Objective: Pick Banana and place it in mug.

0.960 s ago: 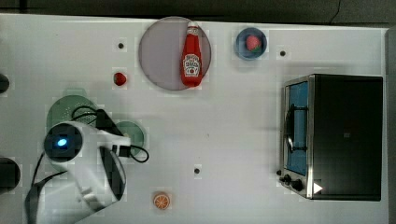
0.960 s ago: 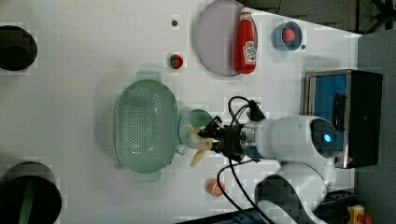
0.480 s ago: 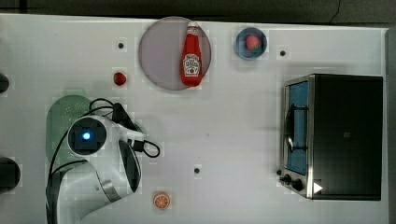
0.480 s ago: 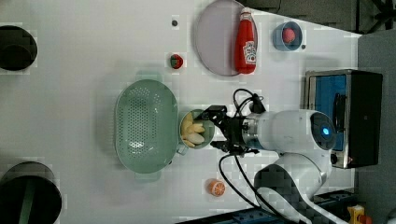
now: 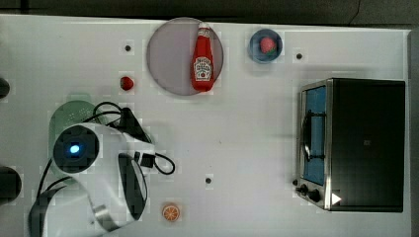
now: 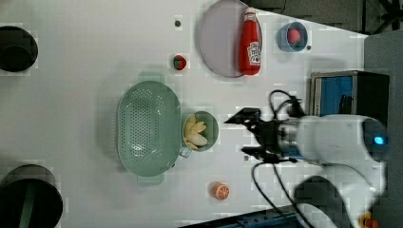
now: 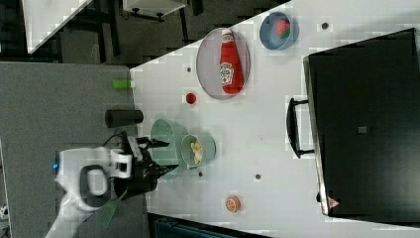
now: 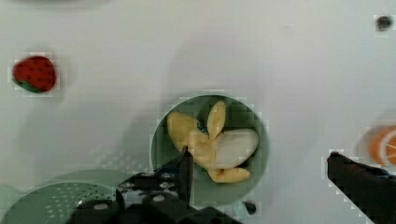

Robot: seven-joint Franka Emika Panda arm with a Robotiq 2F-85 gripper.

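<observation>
I see the banana (image 6: 195, 133) lying inside the mug (image 6: 212, 120), its pale peel flaps splayed against the green wall; the wrist view shows it (image 8: 212, 142) resting on the bottom of the mug (image 8: 259, 158) with nothing touching it. The mug stands just beside the perforated green basket (image 6: 148, 126), on the left view's right of it, with its small handle toward the basket's lower end. My gripper (image 6: 248, 134) hangs clear of the mug, to the left view's right of it, with the jaws spread wide and nothing between them; in the wrist view one dark finger (image 8: 186, 169) stands over the mug's rim and the other sits far out near the orange slice (image 8: 384, 145). In the left view the orange slice (image 6: 220, 191) lies on the white table (image 6: 85, 71) below the mug, well apart from it. A strawberry (image 6: 179, 62) sits above the basket. Farther off, a ketchup bottle (image 6: 250, 43) lies on a grey plate (image 6: 216, 38), and a small blue dish (image 6: 286, 40) holds a red fruit. The toaster oven (image 5: 363, 143) stands at the top view's right edge.
</observation>
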